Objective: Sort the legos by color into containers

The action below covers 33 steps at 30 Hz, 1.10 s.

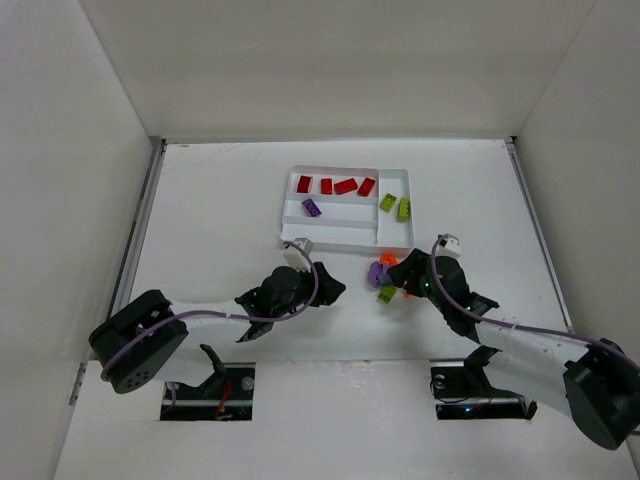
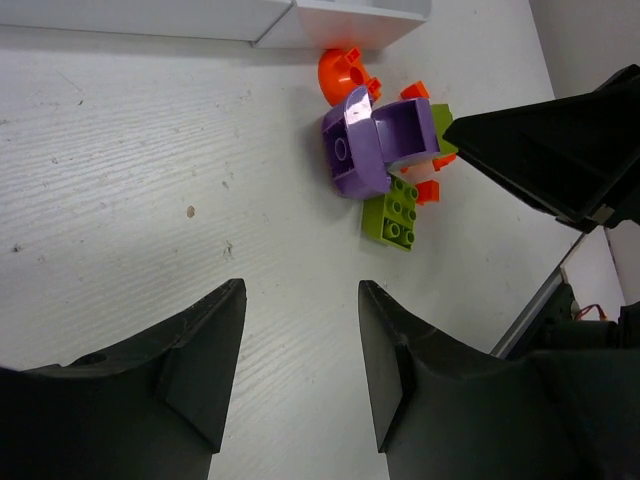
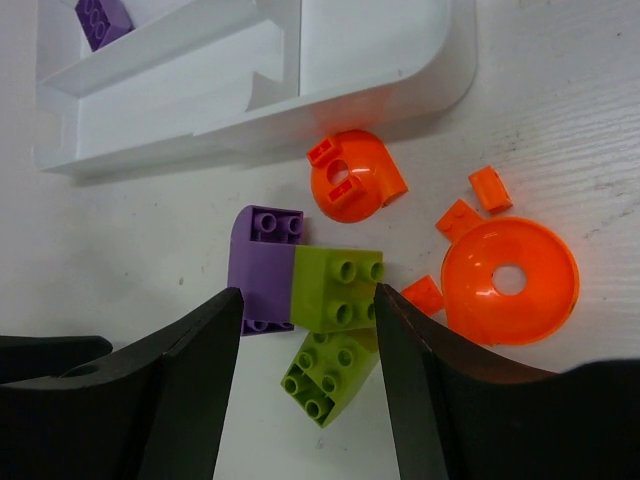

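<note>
1. In the tray (image 1: pixel 340 238): four red bricks (image 1: pixel 335 185), one purple brick (image 1: pixel 312 207), two green bricks (image 1: pixel 396 205).
2. Unsorted: a purple-green-orange pile (image 1: pixel 385 278) on the worktop (image 1: pixel 220 200), just outside the tray's near corner.
3. Right fingers (image 3: pixel 190 380) are spread over the pile; left fingers (image 2: pixel 200 370) are spread and empty.

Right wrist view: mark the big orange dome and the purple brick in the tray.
big orange dome (image 3: pixel 545 300): right wrist view, shell right of its hole.
purple brick (image 3: pixel 100 18): right wrist view, studded top face.
</note>
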### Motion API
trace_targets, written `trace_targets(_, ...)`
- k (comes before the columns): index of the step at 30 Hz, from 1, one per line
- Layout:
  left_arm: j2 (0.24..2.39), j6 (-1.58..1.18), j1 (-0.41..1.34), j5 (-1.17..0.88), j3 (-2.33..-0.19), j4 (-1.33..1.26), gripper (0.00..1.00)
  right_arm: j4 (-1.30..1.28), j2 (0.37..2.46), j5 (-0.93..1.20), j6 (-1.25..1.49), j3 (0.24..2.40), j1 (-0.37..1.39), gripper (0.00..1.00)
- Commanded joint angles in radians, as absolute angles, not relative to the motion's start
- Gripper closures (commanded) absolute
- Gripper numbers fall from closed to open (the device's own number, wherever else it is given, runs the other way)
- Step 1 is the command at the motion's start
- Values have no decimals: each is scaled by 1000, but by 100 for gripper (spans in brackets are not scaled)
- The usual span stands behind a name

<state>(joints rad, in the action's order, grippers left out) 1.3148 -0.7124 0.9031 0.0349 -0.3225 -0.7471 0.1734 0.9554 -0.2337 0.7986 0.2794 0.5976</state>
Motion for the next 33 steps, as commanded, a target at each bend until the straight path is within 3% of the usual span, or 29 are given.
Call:
trace_targets(1,1316,-715,904,28,-350,-808,54,293,997,-206,815,296,587,39)
trace_targets(18,1305,-727,897,20,-341,-819,54,419,1112,-192,957,252,562,42)
trace_targets(28,1319,-759,890,23,-333,-847,51,528,1134,-176,1054,225,567,54)
trace_targets(33,1347,-793,886,3,-333,-887,44,549,1161,-175,1063,247,584,68)
